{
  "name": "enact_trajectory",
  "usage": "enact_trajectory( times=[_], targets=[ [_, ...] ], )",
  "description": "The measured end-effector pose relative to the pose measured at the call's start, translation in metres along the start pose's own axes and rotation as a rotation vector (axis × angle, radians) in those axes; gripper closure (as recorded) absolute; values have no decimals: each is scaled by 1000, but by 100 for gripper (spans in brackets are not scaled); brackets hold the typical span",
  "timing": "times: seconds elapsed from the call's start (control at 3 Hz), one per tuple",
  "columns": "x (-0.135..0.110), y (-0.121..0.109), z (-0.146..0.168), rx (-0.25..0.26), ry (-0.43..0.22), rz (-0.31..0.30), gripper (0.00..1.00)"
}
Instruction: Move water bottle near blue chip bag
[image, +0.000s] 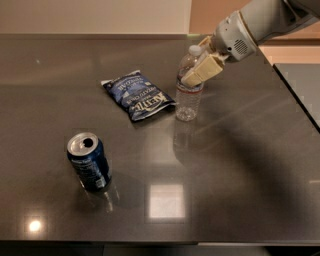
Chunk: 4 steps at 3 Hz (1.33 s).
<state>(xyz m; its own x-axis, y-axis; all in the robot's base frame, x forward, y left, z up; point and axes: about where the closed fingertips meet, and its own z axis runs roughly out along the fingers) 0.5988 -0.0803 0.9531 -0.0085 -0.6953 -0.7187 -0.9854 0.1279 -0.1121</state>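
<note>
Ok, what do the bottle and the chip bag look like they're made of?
The water bottle: clear, thin plastic, crinkled walls; the claw is at its upper part. The blue chip bag: glossy film, probably plastic or foil, crimped ends.

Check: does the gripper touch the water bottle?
Touching. Camera view: the gripper touches the water bottle at its shoulder, one finger across its front, no gap.
</note>
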Motion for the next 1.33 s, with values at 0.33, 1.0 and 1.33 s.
enact_trajectory(
  times=[0.33,1.0,1.33],
  targets=[
    [4,-4,4,4,-15,12,60],
    [6,-7,8,23,-29,6,13],
    [5,-7,11,19,-29,5,0]
  ],
)
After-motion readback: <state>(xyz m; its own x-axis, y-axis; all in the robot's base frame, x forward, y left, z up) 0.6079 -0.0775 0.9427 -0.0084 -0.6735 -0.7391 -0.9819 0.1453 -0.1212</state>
